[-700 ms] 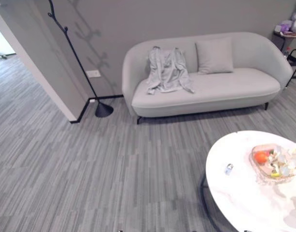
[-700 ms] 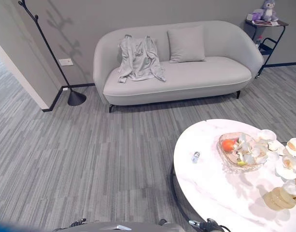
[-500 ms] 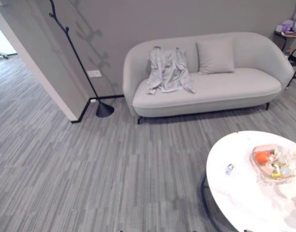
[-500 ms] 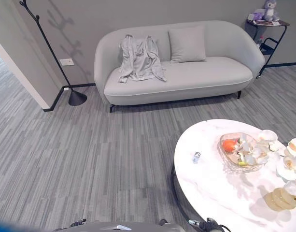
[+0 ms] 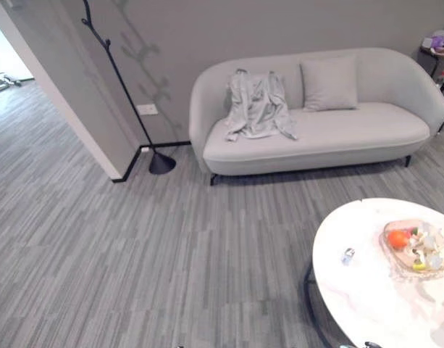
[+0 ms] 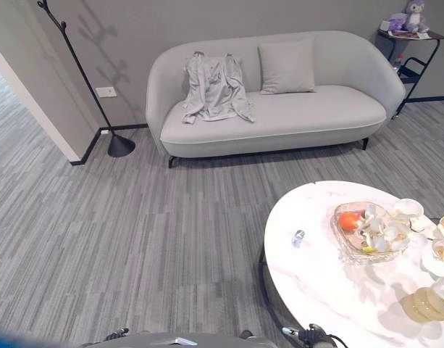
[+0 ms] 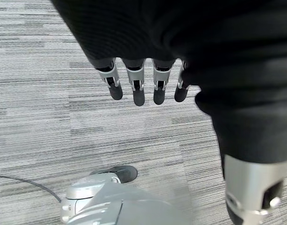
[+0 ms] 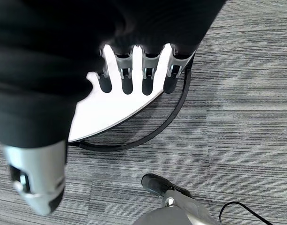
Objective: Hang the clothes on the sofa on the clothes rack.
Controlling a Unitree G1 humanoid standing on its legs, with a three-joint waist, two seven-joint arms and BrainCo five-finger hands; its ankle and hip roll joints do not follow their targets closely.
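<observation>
A pale grey garment [image 5: 257, 106] lies draped over the back and seat at the left end of a light grey sofa [image 5: 352, 138]. A black clothes rack [image 5: 123, 83] with short branch hooks stands against the wall to the sofa's left, its round base [image 5: 161, 164] on the floor. My left hand [image 7: 143, 84] hangs over the striped floor with straight fingers, holding nothing. My right hand [image 8: 134, 75] also has straight fingers and is empty, with the white table's edge past it.
A grey cushion [image 5: 328, 83] leans on the sofa back. A round white table [image 6: 330, 283] at the near right holds a glass tray of fruit [image 6: 363, 230], a small bottle [image 6: 298, 238] and white flowers. A wall corner [image 5: 69, 109] juts out left. A side shelf [image 6: 406, 43] stands far right.
The whole scene has slid slightly right in both eye views, so the camera has moved. The garment, sofa and rack keep their places.
</observation>
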